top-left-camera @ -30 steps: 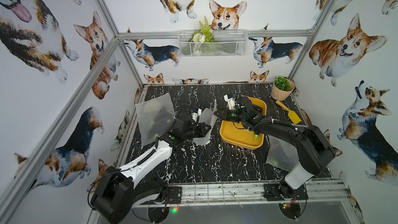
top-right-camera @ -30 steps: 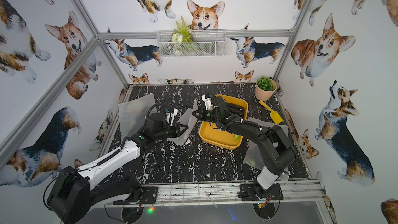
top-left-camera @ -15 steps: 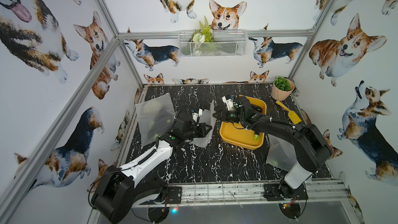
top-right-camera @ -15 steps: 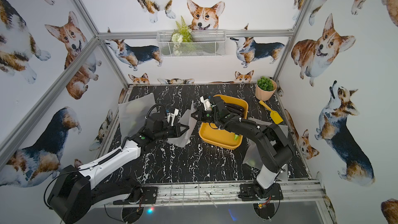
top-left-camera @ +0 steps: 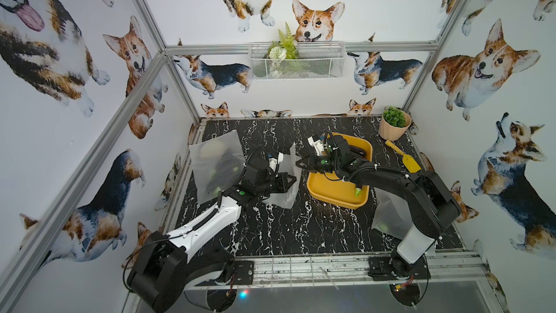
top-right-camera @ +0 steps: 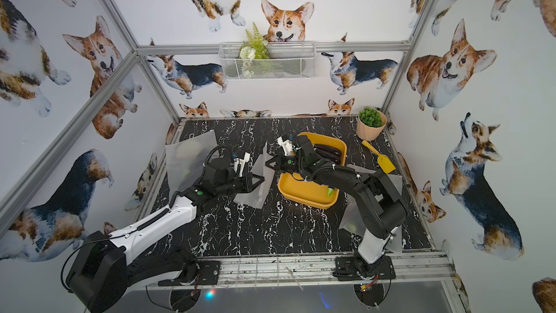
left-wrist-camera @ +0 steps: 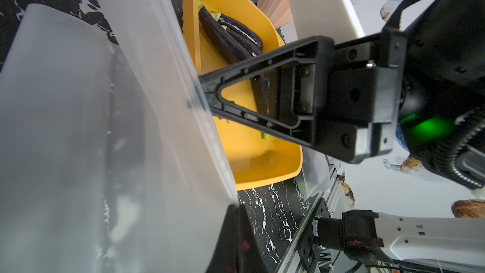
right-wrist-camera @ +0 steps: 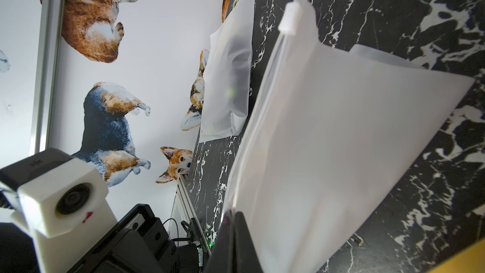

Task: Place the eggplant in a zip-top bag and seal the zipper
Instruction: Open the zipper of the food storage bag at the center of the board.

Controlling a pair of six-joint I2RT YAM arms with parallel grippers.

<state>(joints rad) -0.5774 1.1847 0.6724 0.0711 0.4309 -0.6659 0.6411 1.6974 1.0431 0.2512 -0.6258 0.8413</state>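
Three bags (top-left-camera: 281,198), one tray (top-left-camera: 337,202), one pot (top-left-camera: 390,133), one scoop (top-left-camera: 411,164).

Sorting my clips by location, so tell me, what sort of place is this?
Probably a robot test cell, not a real kitchen: aluminium frame with corgi-print walls, two arms bolted to a rail, and props like a tray of eggplants.

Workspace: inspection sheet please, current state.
Surface: black marble table.
Job's things: bag lifted between the grippers, looks empty; eggplants in the tray.
Clutter: filled bag by the left arm, second bag under the right arm, pot, scoop.
Grippers: left gripper and right gripper both shut on the bag's edge.
Cables: cables tied along the arms.
Surroundings: corgi walls, wire basket.
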